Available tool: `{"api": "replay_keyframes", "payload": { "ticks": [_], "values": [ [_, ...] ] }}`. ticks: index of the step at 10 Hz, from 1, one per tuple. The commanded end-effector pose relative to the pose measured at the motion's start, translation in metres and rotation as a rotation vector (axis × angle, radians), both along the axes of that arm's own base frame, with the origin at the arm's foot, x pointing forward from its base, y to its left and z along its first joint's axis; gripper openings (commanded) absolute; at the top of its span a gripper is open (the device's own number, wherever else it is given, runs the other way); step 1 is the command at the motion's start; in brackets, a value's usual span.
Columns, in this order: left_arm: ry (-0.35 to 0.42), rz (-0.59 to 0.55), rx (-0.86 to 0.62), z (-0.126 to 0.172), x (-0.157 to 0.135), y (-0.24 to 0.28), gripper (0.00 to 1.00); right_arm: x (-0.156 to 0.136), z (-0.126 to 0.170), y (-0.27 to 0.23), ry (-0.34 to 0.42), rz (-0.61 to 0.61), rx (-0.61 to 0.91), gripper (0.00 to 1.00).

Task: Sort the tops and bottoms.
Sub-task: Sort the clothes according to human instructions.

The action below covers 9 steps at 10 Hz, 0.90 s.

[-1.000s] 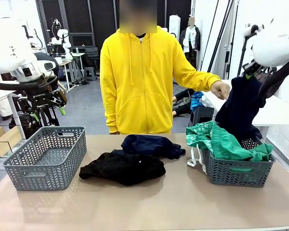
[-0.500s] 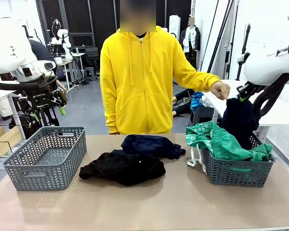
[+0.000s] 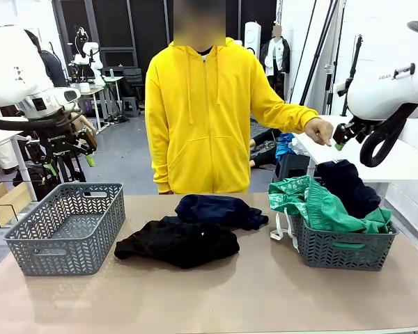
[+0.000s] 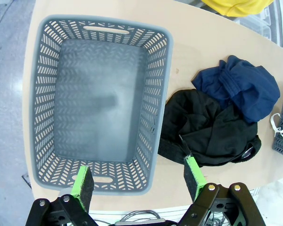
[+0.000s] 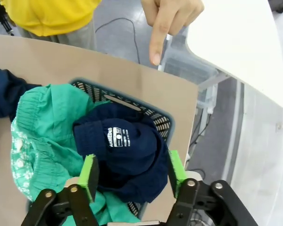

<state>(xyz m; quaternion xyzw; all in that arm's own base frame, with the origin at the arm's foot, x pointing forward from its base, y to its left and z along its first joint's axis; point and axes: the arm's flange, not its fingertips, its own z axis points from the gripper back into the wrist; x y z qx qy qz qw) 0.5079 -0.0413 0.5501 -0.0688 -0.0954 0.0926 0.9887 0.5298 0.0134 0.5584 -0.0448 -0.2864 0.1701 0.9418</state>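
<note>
A navy garment lies in the right grey basket, on top of a bright green garment with white cords. My right gripper hangs open well above that basket, holding nothing. On the table's middle lie a black garment and another navy one. My left gripper hovers open over the left grey basket, which has nothing in it.
A person in a yellow hoodie stands at the far side. Their hand points down toward the right basket. A white table stands beyond the right edge. Bare tabletop spans the front.
My right gripper has opened and let go of the navy garment, which dropped from hanging into the right basket. The left arm has not moved.
</note>
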Motion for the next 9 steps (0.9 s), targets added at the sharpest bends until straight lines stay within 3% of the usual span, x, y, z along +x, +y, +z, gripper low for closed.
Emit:
{"api": "replay_keyframes", "payload": {
  "ticks": [1,6,7,9],
  "values": [
    [-0.007,0.019,0.01,0.001,-0.001,-0.001,1.0,-0.003,0.008,0.0,0.011,0.034,0.012,1.0],
    [-0.007,0.019,0.01,0.001,-0.001,-0.001,1.0,-0.014,0.022,0.024,0.055,0.067,-0.006,1.0],
    [-0.007,0.019,0.01,0.001,-0.001,-0.001,1.0,-0.01,0.016,0.016,0.009,0.044,-0.016,1.0],
    [-0.007,0.019,0.01,0.001,-0.001,-0.001,1.0,-0.01,0.016,0.016,0.009,0.044,-0.016,1.0]
  ]
}}
